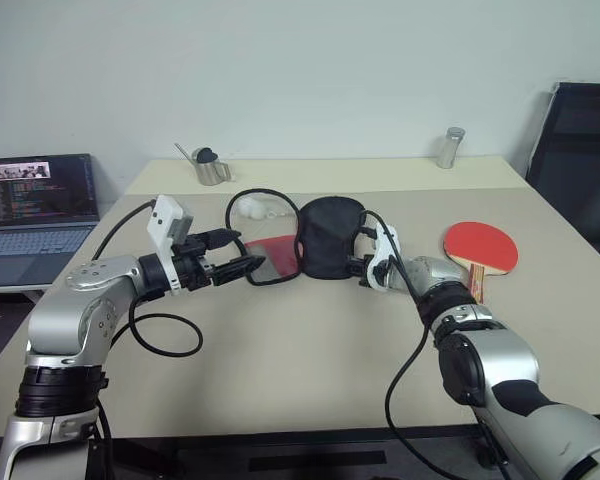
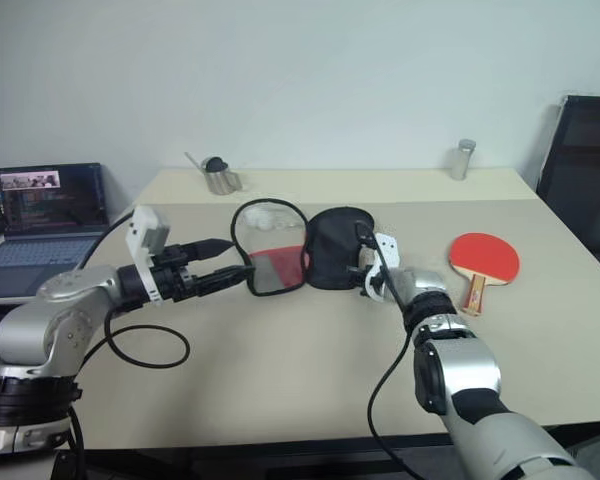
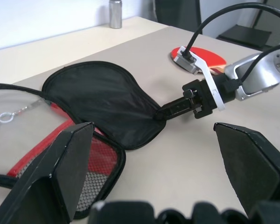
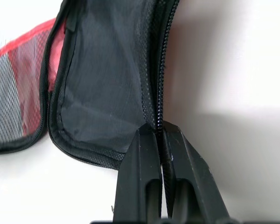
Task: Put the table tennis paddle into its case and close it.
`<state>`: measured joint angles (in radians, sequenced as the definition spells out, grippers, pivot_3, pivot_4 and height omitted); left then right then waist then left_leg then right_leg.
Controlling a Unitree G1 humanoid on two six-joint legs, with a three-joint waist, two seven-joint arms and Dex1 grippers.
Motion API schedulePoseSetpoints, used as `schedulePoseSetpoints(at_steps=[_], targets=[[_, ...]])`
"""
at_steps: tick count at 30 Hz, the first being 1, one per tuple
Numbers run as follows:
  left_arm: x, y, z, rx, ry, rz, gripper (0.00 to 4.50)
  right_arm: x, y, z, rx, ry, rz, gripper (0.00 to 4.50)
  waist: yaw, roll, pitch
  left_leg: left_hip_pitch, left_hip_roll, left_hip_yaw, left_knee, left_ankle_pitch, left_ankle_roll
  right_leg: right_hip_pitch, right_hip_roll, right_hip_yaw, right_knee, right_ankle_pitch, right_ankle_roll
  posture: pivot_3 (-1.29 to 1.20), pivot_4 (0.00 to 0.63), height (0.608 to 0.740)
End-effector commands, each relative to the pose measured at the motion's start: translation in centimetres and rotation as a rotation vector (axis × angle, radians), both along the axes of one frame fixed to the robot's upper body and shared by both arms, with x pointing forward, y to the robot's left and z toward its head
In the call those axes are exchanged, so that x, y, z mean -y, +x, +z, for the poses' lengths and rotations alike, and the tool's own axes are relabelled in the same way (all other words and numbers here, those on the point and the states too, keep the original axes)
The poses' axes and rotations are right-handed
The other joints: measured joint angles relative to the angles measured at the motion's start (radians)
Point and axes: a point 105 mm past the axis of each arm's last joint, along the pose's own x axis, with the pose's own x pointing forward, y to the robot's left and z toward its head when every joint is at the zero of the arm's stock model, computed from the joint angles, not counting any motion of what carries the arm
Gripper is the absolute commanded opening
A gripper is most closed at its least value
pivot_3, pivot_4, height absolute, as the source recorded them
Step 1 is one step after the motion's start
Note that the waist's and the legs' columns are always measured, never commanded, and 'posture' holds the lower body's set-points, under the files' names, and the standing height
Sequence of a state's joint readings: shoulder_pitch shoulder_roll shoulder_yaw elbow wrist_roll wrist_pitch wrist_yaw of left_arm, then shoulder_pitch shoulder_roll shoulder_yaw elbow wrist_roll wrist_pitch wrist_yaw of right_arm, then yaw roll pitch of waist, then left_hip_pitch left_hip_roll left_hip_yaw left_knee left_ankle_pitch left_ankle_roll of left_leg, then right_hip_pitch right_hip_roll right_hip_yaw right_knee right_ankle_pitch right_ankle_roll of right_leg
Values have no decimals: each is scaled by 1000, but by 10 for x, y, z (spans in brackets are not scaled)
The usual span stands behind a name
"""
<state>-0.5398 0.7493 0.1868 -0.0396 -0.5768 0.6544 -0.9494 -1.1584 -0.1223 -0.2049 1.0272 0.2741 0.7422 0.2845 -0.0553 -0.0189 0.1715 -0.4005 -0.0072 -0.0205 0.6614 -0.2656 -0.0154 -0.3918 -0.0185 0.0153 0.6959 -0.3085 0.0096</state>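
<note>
Opening step: right end effector (image 1: 363,267) pinches case (image 1: 325,238) zip edge; left end effector (image 1: 242,256) gapes; paddle (image 1: 480,247) at 3 o'clock needs fetching next.

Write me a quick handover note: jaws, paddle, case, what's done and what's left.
Right gripper: jaws shut on the zip edge of the case's black flap.
Left gripper: jaws open, empty, beside the case.
Case: unzipped on the table, black flap lying open, red mesh half lying flat.
Paddle: on the table to the right of the case, red face up, untouched.
Done: case opened.
Left: pick up the paddle, slide it in, zip shut.
</note>
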Motion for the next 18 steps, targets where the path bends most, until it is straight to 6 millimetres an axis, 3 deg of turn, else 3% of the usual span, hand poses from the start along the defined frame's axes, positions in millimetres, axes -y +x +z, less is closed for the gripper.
schedulePoseSetpoints(at_steps=[1,11,18], targets=[[4,-6,8,34,6,-28,4500,15,-1,14,31,-15,11,31,2,0,0,0,0,0,0,0,0,0,0,0,0,0,0,0,150,740],[13,-4,7,41,4,-40,4500,74,-4,28,49,-27,-112,31,7,0,0,0,0,0,0,0,0,0,0,0,-1,0,0,0,150,740],[14,9,17,74,-29,0,4500,90,-20,20,-2,13,-164,31,14,-1,0,0,0,0,0,0,0,1,0,0,-1,0,0,0,150,740]])
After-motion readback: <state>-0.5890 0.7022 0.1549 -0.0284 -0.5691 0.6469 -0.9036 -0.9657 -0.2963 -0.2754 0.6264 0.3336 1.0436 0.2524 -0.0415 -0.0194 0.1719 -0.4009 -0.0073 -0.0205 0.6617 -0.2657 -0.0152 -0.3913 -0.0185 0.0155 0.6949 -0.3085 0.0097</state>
